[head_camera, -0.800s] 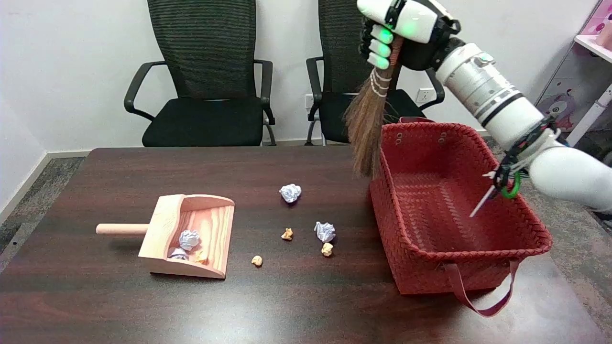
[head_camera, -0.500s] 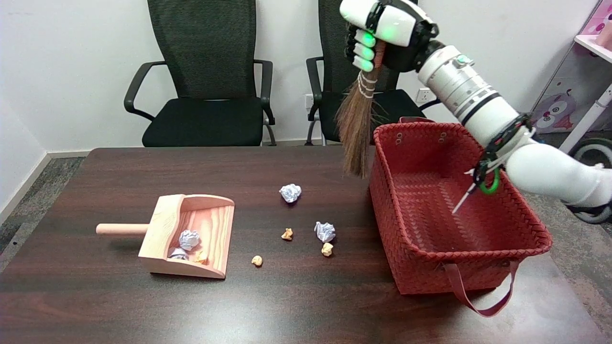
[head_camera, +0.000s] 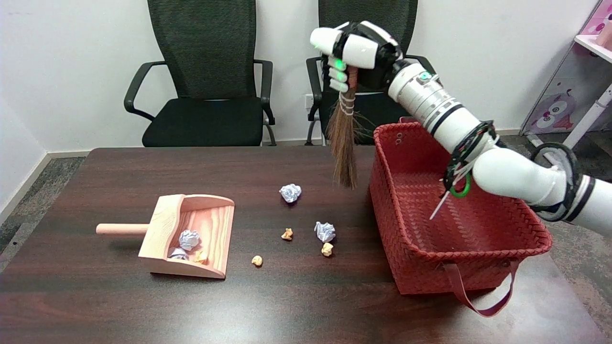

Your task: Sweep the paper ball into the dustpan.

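Well below right hand: paper ball

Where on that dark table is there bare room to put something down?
Bare patches: the near edge of the dark wooden table, and the far left behind the wooden dustpan. Crowded: between dustpan and red woven basket, where crumpled paper balls lie scattered.

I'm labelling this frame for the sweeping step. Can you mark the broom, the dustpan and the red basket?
broom [head_camera: 344, 148]: head view, middle of the brown bristles.
dustpan [head_camera: 165, 220]: head view, its raised left side wall.
red basket [head_camera: 447, 265]: head view, outside of its near woven wall.
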Controlling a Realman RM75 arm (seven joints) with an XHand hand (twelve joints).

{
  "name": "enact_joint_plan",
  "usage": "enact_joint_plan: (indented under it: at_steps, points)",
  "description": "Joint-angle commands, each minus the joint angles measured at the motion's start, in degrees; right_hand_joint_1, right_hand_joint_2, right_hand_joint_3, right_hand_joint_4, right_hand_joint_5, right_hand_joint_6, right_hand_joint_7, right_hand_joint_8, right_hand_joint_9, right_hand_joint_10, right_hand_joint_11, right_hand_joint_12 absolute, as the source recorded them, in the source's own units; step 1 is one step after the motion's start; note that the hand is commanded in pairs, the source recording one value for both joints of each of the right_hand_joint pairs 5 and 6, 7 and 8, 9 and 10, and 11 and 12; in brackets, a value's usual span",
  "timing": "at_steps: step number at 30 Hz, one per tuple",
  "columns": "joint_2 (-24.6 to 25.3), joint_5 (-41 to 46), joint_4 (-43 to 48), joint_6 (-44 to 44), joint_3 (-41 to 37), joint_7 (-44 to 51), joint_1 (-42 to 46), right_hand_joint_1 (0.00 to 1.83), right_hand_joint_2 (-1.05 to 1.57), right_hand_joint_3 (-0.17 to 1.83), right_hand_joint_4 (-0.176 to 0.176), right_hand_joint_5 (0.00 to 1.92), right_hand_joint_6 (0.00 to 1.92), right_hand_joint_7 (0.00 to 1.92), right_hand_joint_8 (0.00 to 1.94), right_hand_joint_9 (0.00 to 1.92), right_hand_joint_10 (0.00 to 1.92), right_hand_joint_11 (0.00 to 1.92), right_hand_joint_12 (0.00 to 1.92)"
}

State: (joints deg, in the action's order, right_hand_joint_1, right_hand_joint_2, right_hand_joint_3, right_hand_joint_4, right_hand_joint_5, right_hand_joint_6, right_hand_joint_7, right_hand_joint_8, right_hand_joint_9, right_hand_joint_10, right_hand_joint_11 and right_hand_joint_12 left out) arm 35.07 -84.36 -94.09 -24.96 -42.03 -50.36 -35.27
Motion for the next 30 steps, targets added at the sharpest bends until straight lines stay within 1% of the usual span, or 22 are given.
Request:
enact_joint_plan:
  at_steps: [1, 5, 10, 18, 22, 27, 30]
  points:
    - [7.62, 0.34, 7.76, 4.38, 6.35, 12.96, -4.28, 0.98, 1.57, 1.24, 0.050, 1.92, 1.92, 1.92, 1.92, 1.92, 1.92, 1.92, 1.92]
    - [9.84, -0.01, 10.14, 4.84, 8.03, 14.41, -5.24, 0.99, 1.57, 1.25, 0.050, 1.92, 1.92, 1.92, 1.92, 1.92, 1.92, 1.92, 1.92]
    - [12.29, -0.10, 13.12, 5.01, 13.42, 15.11, -8.12, 0.99, 1.57, 1.25, 0.051, 1.92, 1.92, 1.92, 1.92, 1.92, 1.92, 1.92, 1.92]
    - [13.78, -0.18, 14.37, 5.01, 19.51, 15.91, -12.17, 0.99, 1.57, 1.27, 0.049, 1.92, 1.92, 1.92, 1.92, 1.92, 1.92, 1.92, 1.92]
    - [14.59, -0.19, 14.63, 4.84, 20.24, 18.48, -12.81, 0.99, 1.57, 1.29, 0.050, 1.92, 1.92, 1.92, 1.92, 1.92, 1.92, 1.92, 1.92]
    - [15.20, -0.29, 14.46, 4.48, 20.67, 24.75, -13.68, 0.99, 1.57, 1.29, 0.052, 1.92, 1.92, 1.92, 1.92, 1.92, 1.92, 1.92, 1.92]
    - [15.64, -1.93, 14.81, 4.48, 21.37, 26.36, -14.47, 0.99, 1.57, 1.30, 0.051, 1.92, 1.92, 1.92, 1.92, 1.92, 1.92, 1.92, 1.92]
